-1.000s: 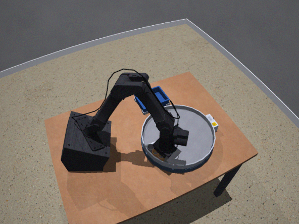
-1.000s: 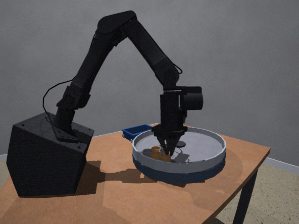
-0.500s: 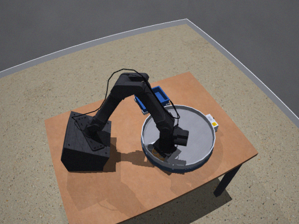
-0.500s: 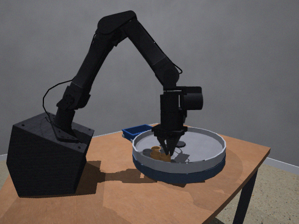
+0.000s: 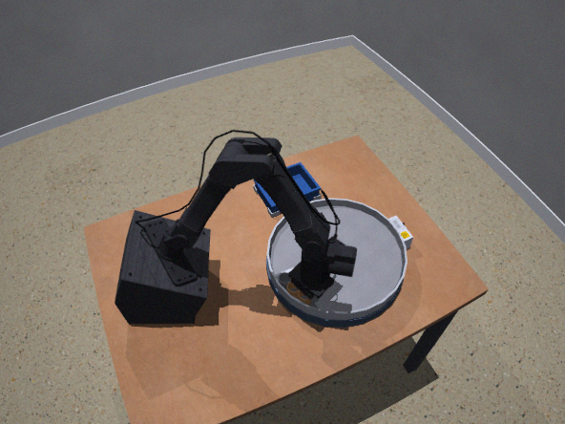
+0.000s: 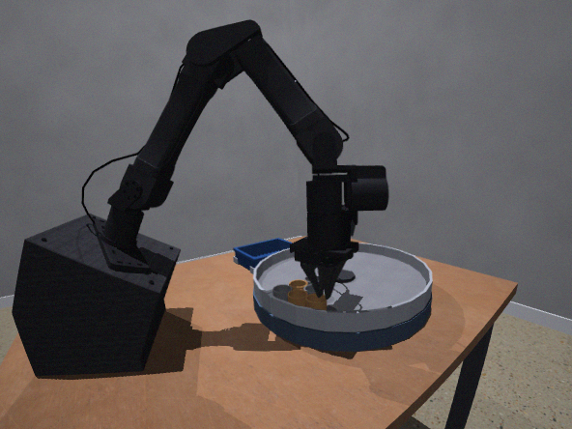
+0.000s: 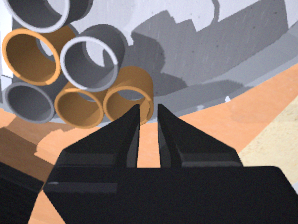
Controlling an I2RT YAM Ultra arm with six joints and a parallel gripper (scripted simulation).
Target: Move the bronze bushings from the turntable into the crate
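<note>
Several bushings stand packed together at the near-left rim of the grey turntable (image 5: 377,239) (image 6: 382,280). In the wrist view three are bronze: one bronze bushing (image 7: 125,82) (image 6: 314,303) right at my fingertips, a second bronze bushing (image 7: 79,106) beside it, and a third bronze bushing (image 7: 30,56) further left. Steel bushings (image 7: 95,57) (image 7: 27,100) stand among them. My gripper (image 7: 148,111) (image 6: 322,291) points straight down over the nearest bronze bushing's right wall. Its fingers are nearly together with a narrow gap, and nothing is gripped. The blue crate (image 5: 305,179) (image 6: 256,251) stands behind the turntable.
The black arm base (image 5: 162,272) (image 6: 92,300) sits at the table's left. A small white box (image 5: 401,233) sits against the turntable's far right side. The turntable's raised rim (image 6: 338,319) runs close to the bushings.
</note>
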